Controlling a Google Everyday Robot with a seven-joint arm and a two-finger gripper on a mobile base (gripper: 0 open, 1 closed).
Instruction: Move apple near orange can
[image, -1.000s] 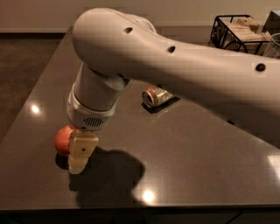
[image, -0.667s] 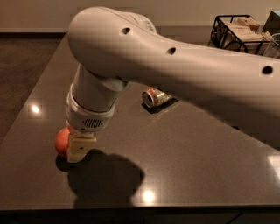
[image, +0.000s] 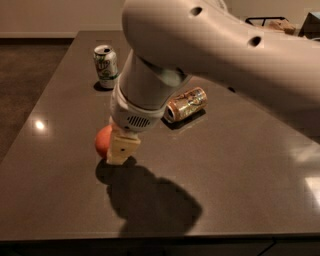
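Note:
The red-orange apple (image: 102, 141) is at the table's left-middle, half hidden behind the cream finger (image: 122, 148) of my gripper (image: 114, 150). The gripper is shut on the apple and holds it just above its shadow on the table. The orange can (image: 186, 104) lies on its side right of and beyond the apple, about a can's length from it. My large white arm covers the upper middle of the view.
A white-and-green can (image: 106, 66) stands upright at the far left of the dark table (image: 235, 185). A black wire basket (image: 270, 22) sits at the far right corner. The table's near edge runs along the bottom.
The gripper has moved right and away from the camera, towards the orange can, with the apple in it. The arm has shifted, and the white-and-green can now shows.

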